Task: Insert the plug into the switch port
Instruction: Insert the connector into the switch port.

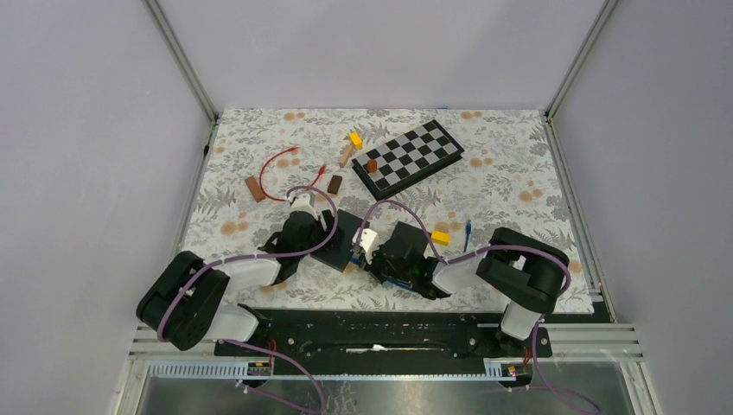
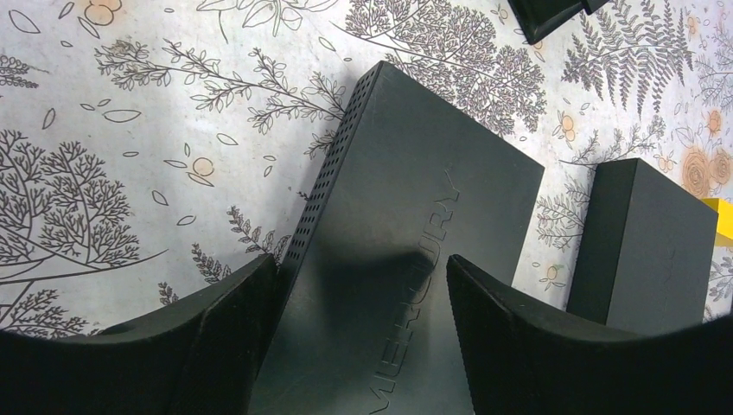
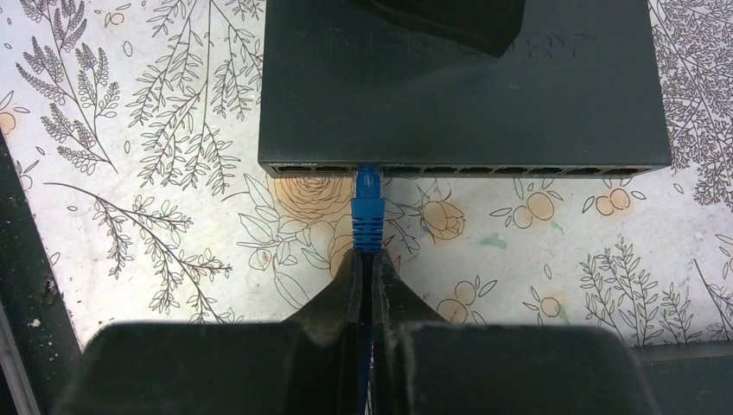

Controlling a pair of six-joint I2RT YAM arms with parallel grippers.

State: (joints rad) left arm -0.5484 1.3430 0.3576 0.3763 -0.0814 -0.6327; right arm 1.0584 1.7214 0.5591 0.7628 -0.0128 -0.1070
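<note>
Right wrist view only: the port row along the near edge of the switch (image 3: 467, 104), with the plug (image 3: 367, 203) nosed into the mouth of the second port from the left. How deep it sits cannot be told.
Left wrist view only: MERCURY embossed across the switch's top, and a grid of vent holes down its side toward 10 o'clock.
Top view only: both arms meet at the switch, the left from 8 o'clock and the right from 4 o'clock.
Right gripper (image 3: 367, 264): fingers pressed together on the tail of the plug, which points to 12 o'clock, straight at the port row.
Left gripper (image 2: 363, 341): fingers spread, one against the vented side and the other over the top face. Whether they squeeze cannot be told.
Plug: bright blue, with a ribbed boot, in line with its port.
Switch: flat matt black box lying on the cloth, near the middle of the table's near half.
Other things: chessboard (image 1: 411, 156) at 1 o'clock from the switch; red cable (image 1: 275, 169) at 11 o'clock; yellow block (image 1: 441, 237) at 3 o'clock, with a loose blue cable (image 1: 468, 232) just beyond it; small blocks (image 1: 355, 138) by the board's 9 o'clock corner.
Surface: tablecloth (image 1: 519, 186), white with grey ferns and orange blossoms.
Room: plain grey walls (image 1: 86, 130); aluminium posts (image 1: 181, 60) rise at the far corners.
</note>
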